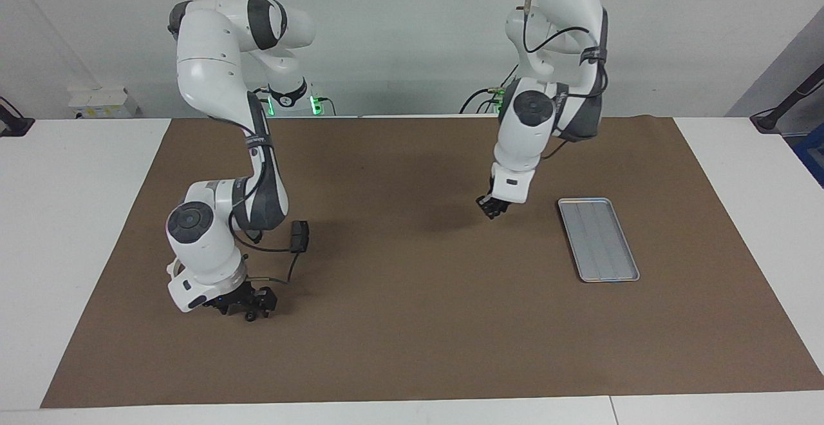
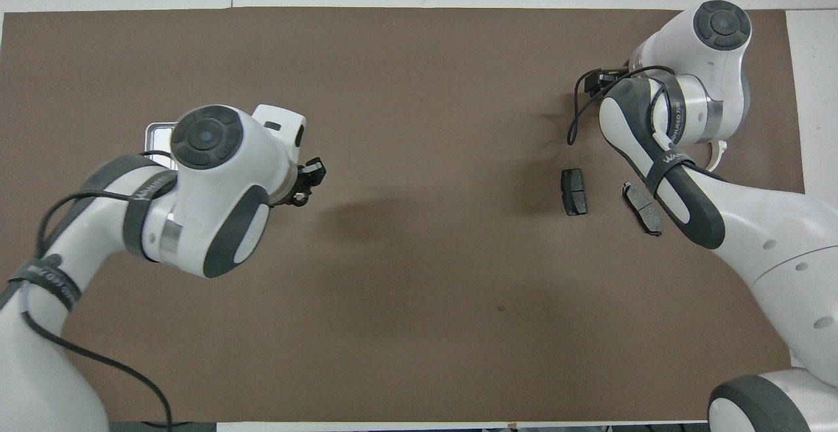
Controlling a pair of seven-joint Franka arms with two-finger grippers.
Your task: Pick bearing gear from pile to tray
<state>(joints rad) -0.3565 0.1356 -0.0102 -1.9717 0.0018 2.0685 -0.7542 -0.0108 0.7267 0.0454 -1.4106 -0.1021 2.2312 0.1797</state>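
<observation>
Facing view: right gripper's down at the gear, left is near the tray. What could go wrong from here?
1. Right gripper sits low over the tiny gear, jaws open; closing off-centre could flick it away.
2. Its cable hangs by a pad and may drag it on lift.
3. Left gripper is over the mat, short of the tray; any release now would miss.

Silver ridged tray [image 1: 599, 239] flat; 2 dark brake pads [image 2: 574, 192] lying apart.
</observation>
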